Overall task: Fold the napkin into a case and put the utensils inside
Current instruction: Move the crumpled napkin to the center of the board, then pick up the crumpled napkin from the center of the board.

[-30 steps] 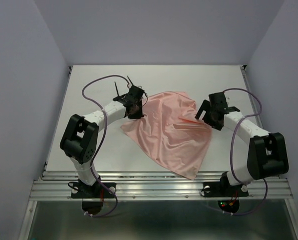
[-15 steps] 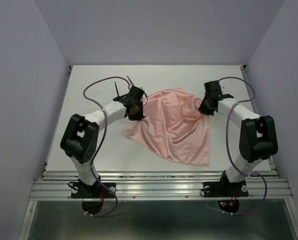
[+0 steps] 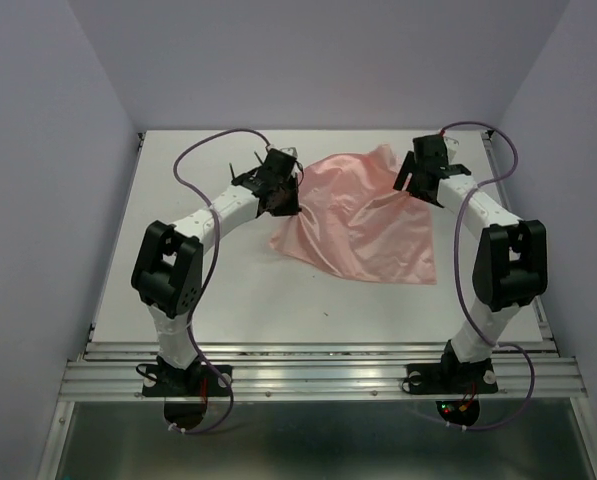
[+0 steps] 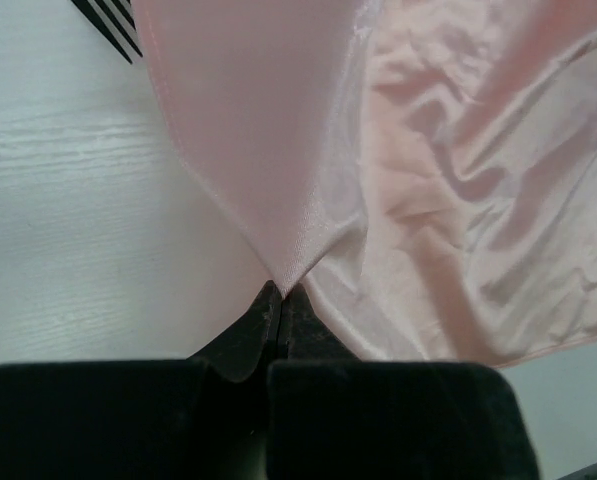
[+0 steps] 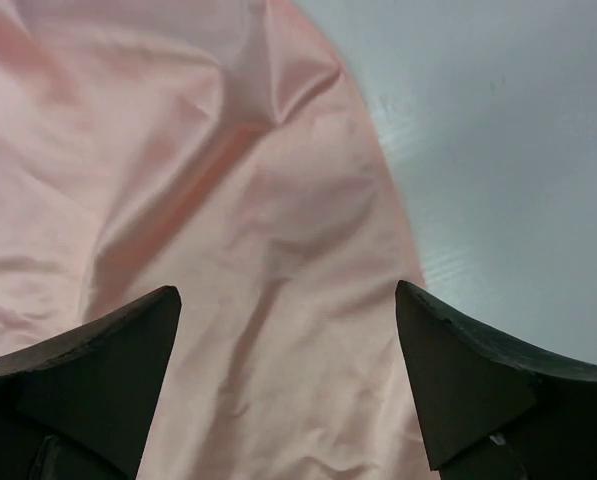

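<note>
The napkin (image 3: pixel 363 225) lies farther back than before; left gripper (image 4: pixel 281 292) pinches its corner, right gripper (image 5: pixel 286 290) spread above it.

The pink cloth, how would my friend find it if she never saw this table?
Look at the white table with two robot arms. Toward its far side, between the left gripper and the right gripper, lies the napkin. It is the only pink, wrinkly thing, pinched by the left gripper.

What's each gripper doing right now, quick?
Left gripper: closed, pinching an edge of the napkin.
Right gripper: open over the napkin, holding nothing.
</note>
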### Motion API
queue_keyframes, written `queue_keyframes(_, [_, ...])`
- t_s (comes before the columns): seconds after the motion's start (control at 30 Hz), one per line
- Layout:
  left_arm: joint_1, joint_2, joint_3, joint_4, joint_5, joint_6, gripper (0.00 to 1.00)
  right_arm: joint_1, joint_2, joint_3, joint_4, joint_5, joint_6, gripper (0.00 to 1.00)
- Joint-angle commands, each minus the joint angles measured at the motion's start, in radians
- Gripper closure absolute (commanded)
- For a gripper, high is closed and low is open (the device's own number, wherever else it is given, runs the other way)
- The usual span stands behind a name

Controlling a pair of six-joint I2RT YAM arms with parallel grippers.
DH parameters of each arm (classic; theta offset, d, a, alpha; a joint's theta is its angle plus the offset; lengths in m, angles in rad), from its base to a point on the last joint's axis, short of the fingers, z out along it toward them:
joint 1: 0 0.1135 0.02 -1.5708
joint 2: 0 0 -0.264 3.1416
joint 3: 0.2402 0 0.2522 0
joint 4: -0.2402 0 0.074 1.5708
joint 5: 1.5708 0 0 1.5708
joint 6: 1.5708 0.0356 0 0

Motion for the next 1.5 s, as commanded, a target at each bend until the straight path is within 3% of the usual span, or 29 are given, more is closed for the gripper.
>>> queue_keyframes(0.0, [0.009,0.022,-0.02,0.014,0.028,-0.011,1.0,-0.007,-0.097,-0.12,-0.064,0.017,0.024,0.07])
queue_keyframes(0.23, [0.009,0.019,-0.063,0.01,0.011,-0.009,1.0,-0.007,-0.27,-0.429,-0.098,-0.121,0.141,0.07])
queue_keyframes(0.33, [0.009,0.007,-0.098,0.014,0.0,-0.008,1.0,-0.007,-0.335,-0.491,-0.166,-0.108,0.208,0.07])
queue_keyframes(0.53, [0.009,0.007,-0.133,0.019,-0.07,0.006,1.0,-0.018,-0.418,-0.559,-0.22,-0.032,0.271,0.08])
queue_keyframes(0.77, [0.064,0.006,-0.139,0.045,-0.063,0.026,1.0,-0.04,-0.418,-0.562,-0.162,-0.084,0.267,0.07])
queue_keyframes(0.8, [0.064,0.006,-0.136,0.038,-0.06,0.03,0.96,-0.04,-0.419,-0.56,-0.148,-0.097,0.264,0.07])
queue_keyframes(0.9, [0.064,-0.007,-0.132,0.016,-0.032,0.046,0.66,-0.04,-0.406,-0.545,-0.118,-0.146,0.253,0.07])
queue_keyframes(0.93, [0.064,-0.029,-0.141,0.011,-0.032,0.046,0.45,-0.04,-0.401,-0.536,-0.11,-0.149,0.252,0.07])
queue_keyframes(1.03, [0.062,-0.083,-0.17,-0.025,-0.056,0.038,0.28,-0.04,-0.378,-0.52,-0.098,-0.152,0.244,0.06])
queue_keyframes(1.2, [0.062,-0.137,-0.233,-0.088,-0.136,0.0,0.29,-0.04,-0.369,-0.531,-0.064,-0.167,0.229,0.04])
queue_keyframes(1.47, [0.059,-0.175,-0.392,-0.082,-0.112,-0.094,0.29,-0.04,-0.384,-0.552,-0.036,-0.166,0.213,0.01])
